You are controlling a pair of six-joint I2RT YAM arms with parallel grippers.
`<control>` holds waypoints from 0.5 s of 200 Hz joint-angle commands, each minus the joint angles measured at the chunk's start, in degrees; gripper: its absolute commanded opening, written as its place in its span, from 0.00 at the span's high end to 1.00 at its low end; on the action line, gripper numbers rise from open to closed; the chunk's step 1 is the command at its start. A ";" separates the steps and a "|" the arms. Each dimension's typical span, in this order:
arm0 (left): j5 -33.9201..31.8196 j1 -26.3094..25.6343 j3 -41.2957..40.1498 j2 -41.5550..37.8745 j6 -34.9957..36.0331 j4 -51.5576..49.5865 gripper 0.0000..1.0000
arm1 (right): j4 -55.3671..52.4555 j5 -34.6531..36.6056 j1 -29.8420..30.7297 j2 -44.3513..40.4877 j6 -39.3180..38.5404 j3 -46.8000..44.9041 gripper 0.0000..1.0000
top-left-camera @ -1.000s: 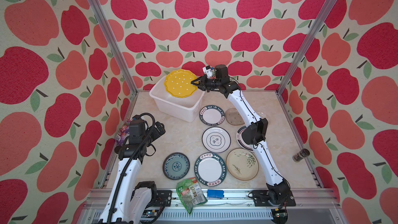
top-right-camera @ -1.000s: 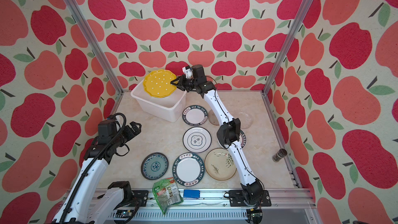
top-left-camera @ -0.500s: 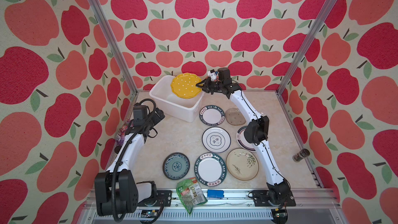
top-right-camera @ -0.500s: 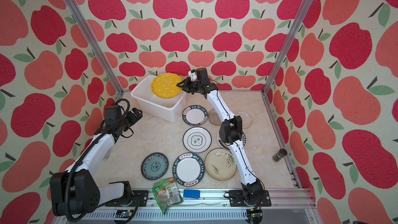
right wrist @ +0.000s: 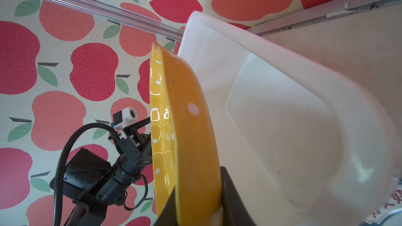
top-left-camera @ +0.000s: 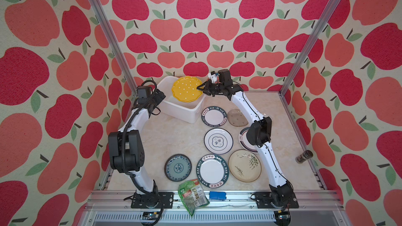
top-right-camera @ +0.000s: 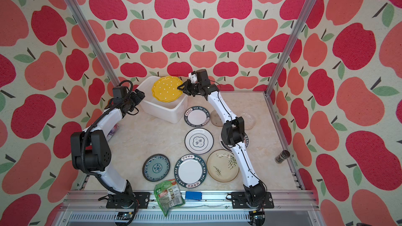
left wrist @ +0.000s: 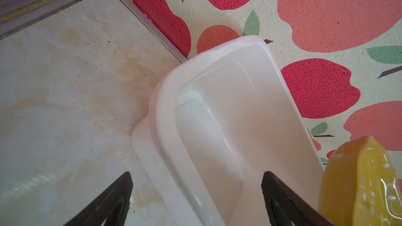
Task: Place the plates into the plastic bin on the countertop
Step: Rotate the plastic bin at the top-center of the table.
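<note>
Right arm is stretched way out toward the back wall, right pincer [top-left-camera: 199,88] clamped on the rim of the yellow plate [top-left-camera: 187,89], which hangs tilted over the plastic bin [top-left-camera: 185,114]. Left arm is folded at the elbow, left pincer [left wrist: 196,175] spread wide either side of the bin's rim. Count: one yellow plate up in the air, eight more plates [top-left-camera: 218,141] flat on the desk [top-left-camera: 174,138], one bin, one green packet [top-left-camera: 192,194].

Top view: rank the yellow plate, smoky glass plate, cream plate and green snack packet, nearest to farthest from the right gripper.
1. Yellow plate: gripped at its rim by the right gripper, over the bin.
2. Smoky glass plate: on the counter, beside the right arm.
3. Cream plate: toward the front.
4. Snack packet: at the front rail.
</note>
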 commanded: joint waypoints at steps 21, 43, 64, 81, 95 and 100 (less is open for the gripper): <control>3.86 0.40 8.47 7.82 -0.98 -6.76 0.25 | 2.27 0.20 0.44 -8.76 -4.21 1.34 1.00; 4.64 0.21 8.89 7.93 -1.04 -6.67 0.48 | 0.52 1.54 0.45 -9.21 -5.91 1.58 1.00; 5.37 0.04 8.57 6.99 -0.37 -7.43 0.70 | -0.69 2.24 0.60 -9.37 -6.88 2.14 1.00; 5.82 -0.14 7.59 5.74 0.27 -8.24 0.81 | -1.19 2.79 0.85 -9.36 -7.32 2.42 1.00; 6.23 -0.23 6.04 4.09 0.58 -8.07 0.86 | -1.57 3.31 1.21 -9.30 -7.80 2.41 1.00; 5.94 -0.31 5.55 3.48 0.65 -8.45 0.86 | -1.70 3.40 1.44 -9.30 -7.92 2.39 1.00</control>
